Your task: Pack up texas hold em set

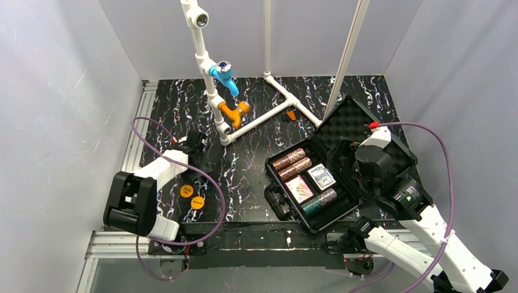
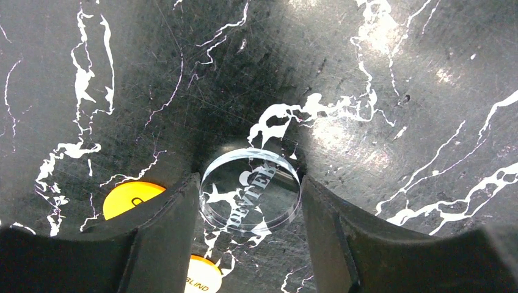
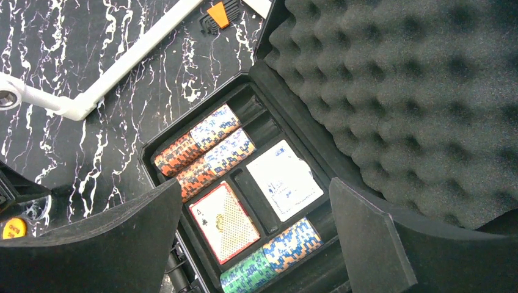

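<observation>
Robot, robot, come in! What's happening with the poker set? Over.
Left gripper straddling clear dealer button on table, grip unconfirmed. Right gripper open above open case; chip rolls, both decks inside. Two orange discs loose nearby, nothing blocking.

Bright, even light fell from above. Glare washed the glossy worktop (image 2: 379,140); close foreground parts looked soft.

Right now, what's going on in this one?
The left gripper is down on the table with its jaws either side of a clear disc, right at its rim; whether they pinch it I cannot tell. Two orange discs lie beside it. The right gripper hovers wide open and empty over the open case, which holds chip rolls and two card decks.
</observation>
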